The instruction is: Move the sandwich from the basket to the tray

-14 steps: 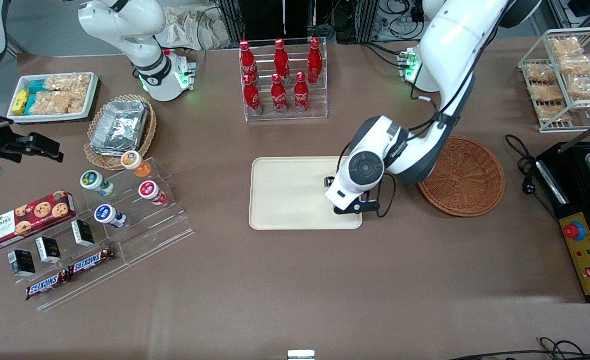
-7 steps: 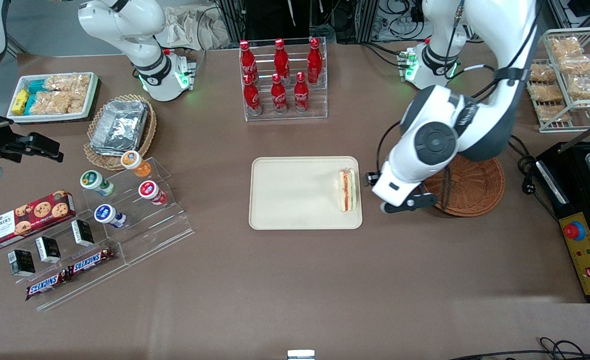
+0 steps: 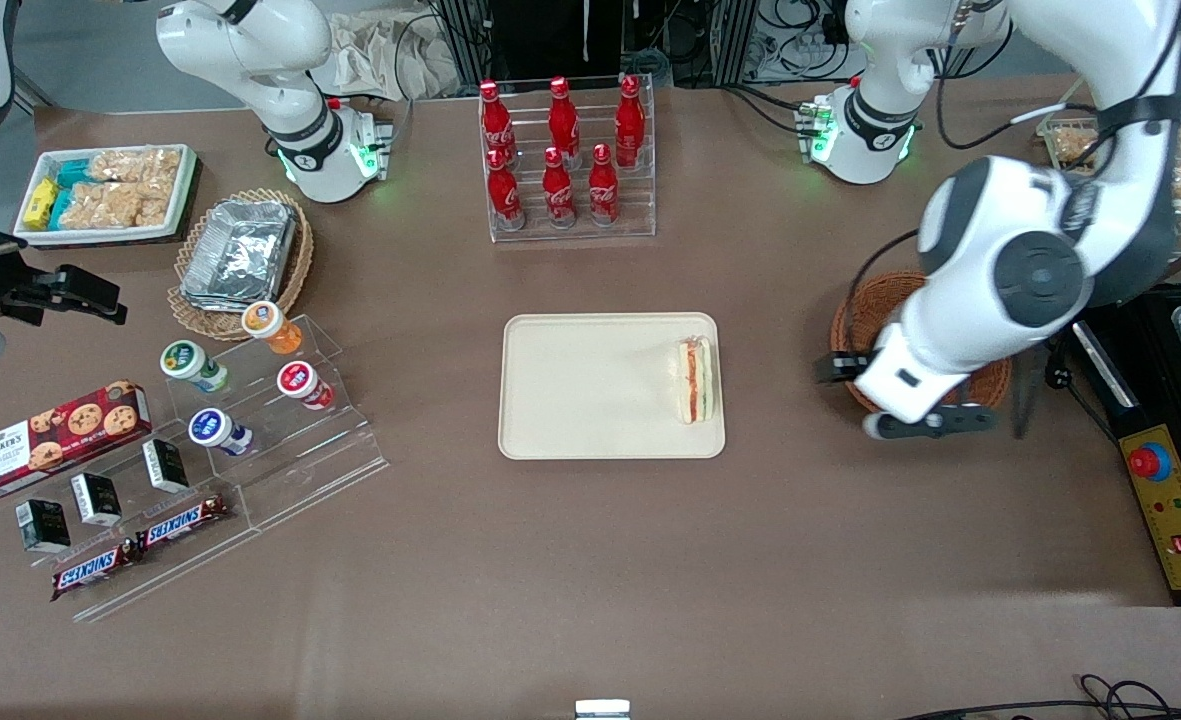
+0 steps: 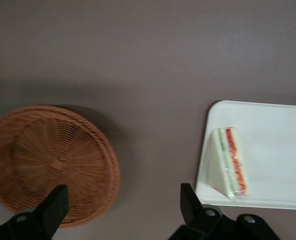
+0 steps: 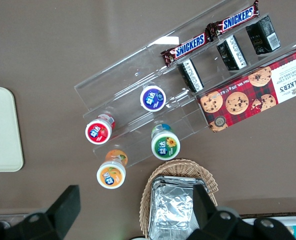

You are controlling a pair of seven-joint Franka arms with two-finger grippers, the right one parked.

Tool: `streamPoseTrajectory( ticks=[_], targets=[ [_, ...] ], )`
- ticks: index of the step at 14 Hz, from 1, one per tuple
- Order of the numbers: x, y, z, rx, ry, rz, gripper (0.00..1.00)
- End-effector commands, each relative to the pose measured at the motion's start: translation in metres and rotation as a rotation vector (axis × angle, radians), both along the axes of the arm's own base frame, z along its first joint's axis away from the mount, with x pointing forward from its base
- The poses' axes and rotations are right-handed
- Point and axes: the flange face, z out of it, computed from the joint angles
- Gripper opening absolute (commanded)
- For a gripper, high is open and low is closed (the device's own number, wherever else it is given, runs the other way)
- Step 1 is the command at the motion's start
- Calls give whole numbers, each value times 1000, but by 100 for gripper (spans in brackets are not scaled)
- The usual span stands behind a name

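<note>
Sandwich (image 3: pixel 695 379) lies flat on the tray (image 3: pixel 590 386), at the edge nearest the basket (image 3: pixel 990 385), with its filling stripe facing up. It sits fully inside the rim and nothing touches it. I judge the placement done; the step in hand is retreat.

My gripper (image 4: pixel 120 207) hangs above the bare desk (image 3: pixel 790 560) between tray and basket, with its jaws apart and nothing between them. The wrist view shows the basket (image 4: pixel 50 162) empty and the sandwich (image 4: pixel 229 161) at rest, well clear of either finger.

To finish well:
- I keep the jaws apart, so nothing can snag.
- I hold height until the arm is clear of the basket rim, which lies partly under the wrist in the front view.
- I move toward the working arm's end of the desk, away from the tray.
- I check once more that the sandwich has not tipped over the rim.
</note>
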Motion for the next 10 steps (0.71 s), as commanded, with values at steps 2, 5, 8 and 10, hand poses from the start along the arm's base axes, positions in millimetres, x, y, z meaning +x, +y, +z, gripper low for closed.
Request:
streamPoseTrajectory(
  ticks=[2,5,8,10],
  targets=[
    [-10,72,40,42,-23,-121,99],
    [-15,113,66,37,-39,-158,99],
    [-25,132,102,38,-59,-168,100],
    [-29,136,131,19,-54,-174,100]
  ],
)
